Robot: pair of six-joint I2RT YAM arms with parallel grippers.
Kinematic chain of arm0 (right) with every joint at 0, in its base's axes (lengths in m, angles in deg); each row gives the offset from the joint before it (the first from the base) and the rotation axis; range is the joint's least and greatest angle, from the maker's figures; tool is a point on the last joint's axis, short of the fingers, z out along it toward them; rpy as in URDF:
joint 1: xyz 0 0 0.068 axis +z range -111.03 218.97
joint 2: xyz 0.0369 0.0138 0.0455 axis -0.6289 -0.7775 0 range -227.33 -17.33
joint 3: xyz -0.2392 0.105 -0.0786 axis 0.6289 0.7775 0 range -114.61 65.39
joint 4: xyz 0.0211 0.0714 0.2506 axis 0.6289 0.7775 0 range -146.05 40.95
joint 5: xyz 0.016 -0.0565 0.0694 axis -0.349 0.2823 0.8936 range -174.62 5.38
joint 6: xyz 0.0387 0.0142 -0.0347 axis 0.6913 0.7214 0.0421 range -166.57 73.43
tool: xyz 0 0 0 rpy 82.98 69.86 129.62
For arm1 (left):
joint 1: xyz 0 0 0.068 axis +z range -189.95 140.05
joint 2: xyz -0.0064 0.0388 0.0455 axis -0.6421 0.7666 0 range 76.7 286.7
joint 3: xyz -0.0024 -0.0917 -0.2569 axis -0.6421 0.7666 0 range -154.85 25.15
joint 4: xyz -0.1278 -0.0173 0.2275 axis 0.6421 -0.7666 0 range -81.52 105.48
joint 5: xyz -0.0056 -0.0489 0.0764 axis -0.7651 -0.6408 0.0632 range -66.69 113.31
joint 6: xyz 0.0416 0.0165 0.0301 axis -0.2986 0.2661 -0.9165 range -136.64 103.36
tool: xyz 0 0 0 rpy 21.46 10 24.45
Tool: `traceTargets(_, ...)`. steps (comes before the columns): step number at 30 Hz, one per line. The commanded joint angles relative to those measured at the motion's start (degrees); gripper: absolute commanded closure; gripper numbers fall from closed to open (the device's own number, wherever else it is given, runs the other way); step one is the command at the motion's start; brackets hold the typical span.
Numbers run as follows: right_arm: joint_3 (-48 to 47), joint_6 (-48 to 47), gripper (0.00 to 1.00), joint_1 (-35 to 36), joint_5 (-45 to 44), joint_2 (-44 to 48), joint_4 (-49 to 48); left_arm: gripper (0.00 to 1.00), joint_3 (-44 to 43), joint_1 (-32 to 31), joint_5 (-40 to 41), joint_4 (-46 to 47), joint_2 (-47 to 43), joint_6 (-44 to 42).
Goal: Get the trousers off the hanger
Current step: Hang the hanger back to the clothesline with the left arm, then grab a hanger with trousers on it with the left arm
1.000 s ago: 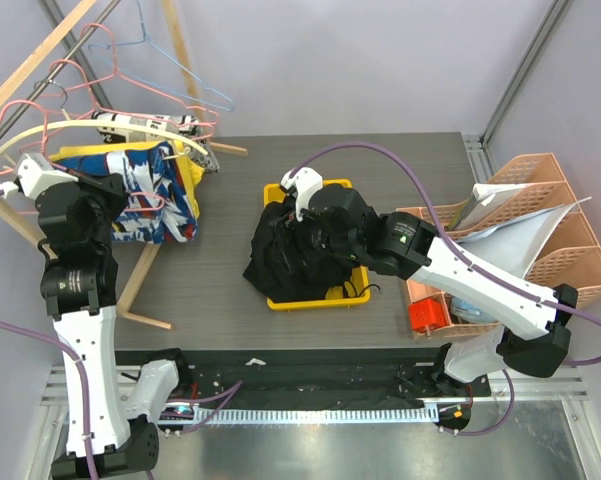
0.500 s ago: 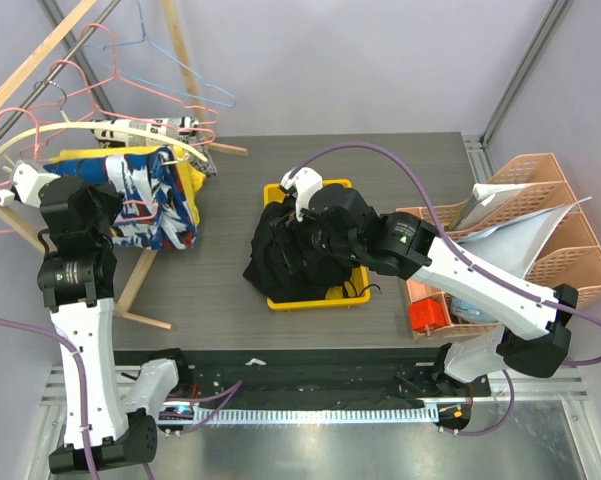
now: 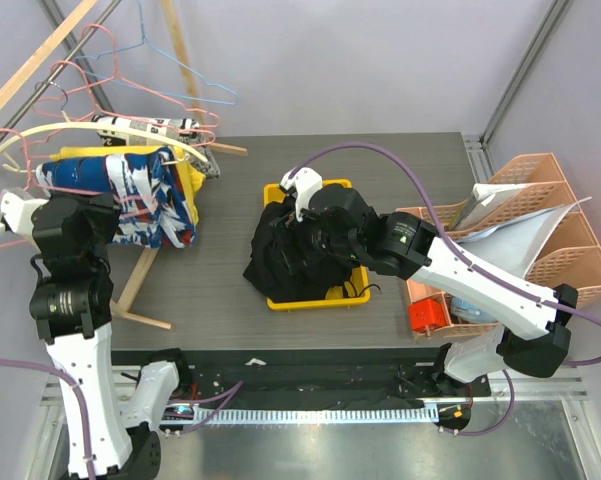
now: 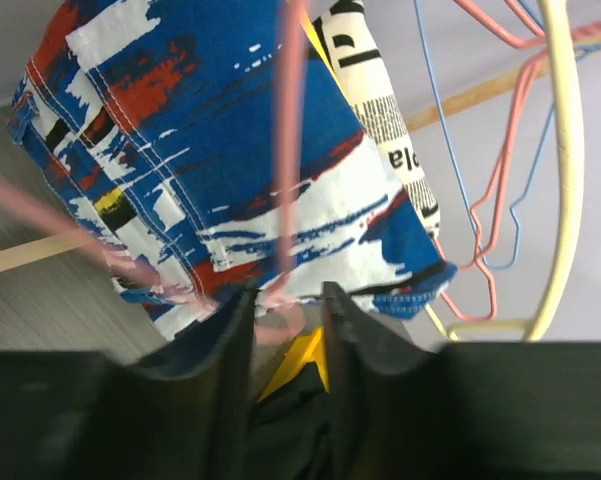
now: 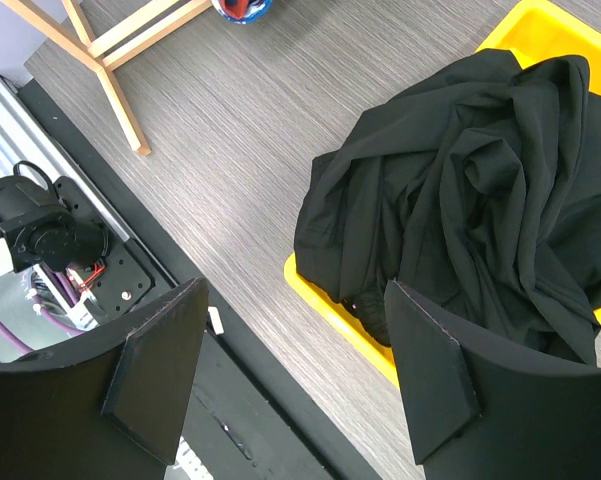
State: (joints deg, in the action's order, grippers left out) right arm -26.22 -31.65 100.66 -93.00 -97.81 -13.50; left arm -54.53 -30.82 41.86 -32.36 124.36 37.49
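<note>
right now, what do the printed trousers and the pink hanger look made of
Trousers: woven cloth, probably cotton, matte; stitched seams show. Hanger: thin pink rod, likely plastic-coated wire, smooth; too blurred to be sure.

left arm (image 3: 75, 330): stands near-vertical off its base, elbow folded, wrist aimed at the printed trousers. left gripper (image 4: 283, 300): jaws parted by a narrow slot, not clamped. right arm (image 3: 460, 275): stretched diagonally from its base toward mid-workspace, wrist pitched down. right gripper (image 5: 295, 290): jaws spread wide, nothing between the fingers (image 5: 155, 365).
</note>
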Motion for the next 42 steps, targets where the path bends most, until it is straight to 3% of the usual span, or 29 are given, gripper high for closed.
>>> traceTargets(1,-2.4,0.0,0.23,-0.2,0.1,0.2,-1.1,0.58,1.5,0.3,-3.8,-2.2,-3.3,4.9)
traceTargets(5,-4.1,1.5,0.23,-0.2,-0.1,-0.3,-1.1,0.47,1.5,0.4,-7.0,-3.7,-5.2,5.8)
traceTargets(12,-4.9,5.6,0.23,-0.2,0.1,-0.1,0.2,0.47,-2.6,0.3,-18.2,-3.0,-8.5,6.9)
traceTargets(23,-17.0,10.1,0.23,-0.2,3.5,-7.0,14.8,0.48,-9.8,0.4,-37.8,4.8,-6.6,16.4)
traceTargets(28,-18.2,12.7,0.23,-0.2,6.0,-6.8,15.4,0.47,-13.9,0.3,-33.7,9.2,-2.8,16.9)
traceTargets(33,-18.4,13.4,0.24,-0.2,6.9,-6.1,15.3,0.46,-15.3,0.3,-24.6,9.7,1.5,17.9)
traceTargets(40,-16.9,11.6,0.24,-0.2,5.3,-5.6,15.3,0.43,-18.1,-2.6,-20.3,10.9,10.0,9.6)
traceTargets(41,-16.9,11.4,0.24,-0.3,5.1,-5.7,15.4,0.43,-18.1,-4.3,-18.9,11.4,10.4,8.3)
traceTargets(42,-17.1,11.1,0.24,-0.2,5.0,-6.0,15.3,0.41,-17.7,-6.4,-12.1,11.3,10.8,5.4)
